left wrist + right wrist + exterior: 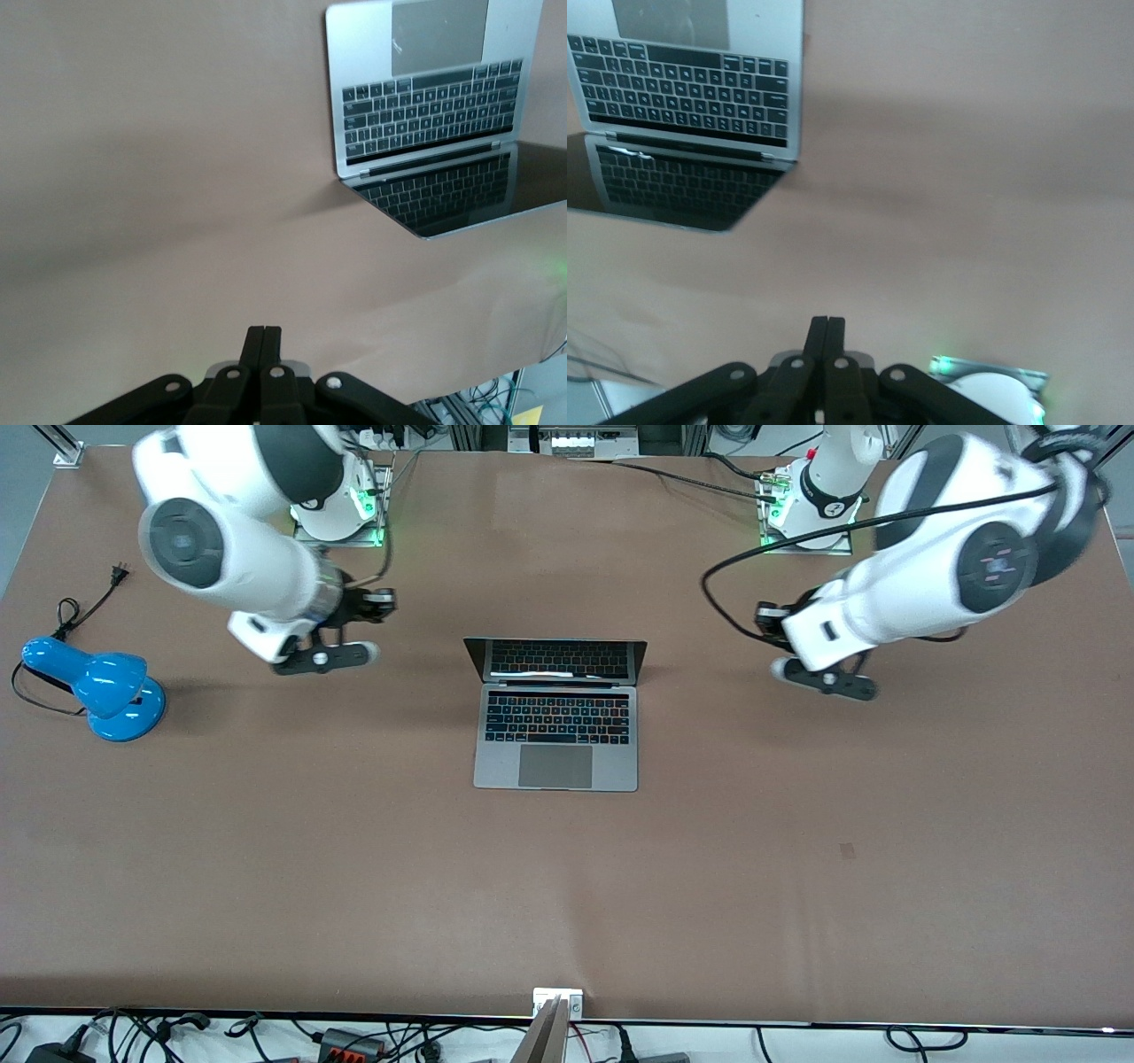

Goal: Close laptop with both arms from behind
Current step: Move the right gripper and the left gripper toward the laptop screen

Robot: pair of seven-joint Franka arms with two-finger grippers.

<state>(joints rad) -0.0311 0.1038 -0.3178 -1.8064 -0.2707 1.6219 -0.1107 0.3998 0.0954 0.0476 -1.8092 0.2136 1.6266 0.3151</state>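
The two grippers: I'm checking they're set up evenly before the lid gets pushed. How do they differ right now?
The left gripper hangs over bare table toward the left arm's end, beside the open laptop; the right gripper hangs toward the right arm's end, where the blue lamp sits. The right gripper looks slightly closer to the laptop. Both are shut, touch nothing, and sit well above the screen.

laptop (pixel 555 731): silver-grey body, black keys, grey trackpad, dark screen
arms: white, black joint bands
lamp (pixel 97 686): bright blue, black cord
bench (pixel 354 868): plain brown
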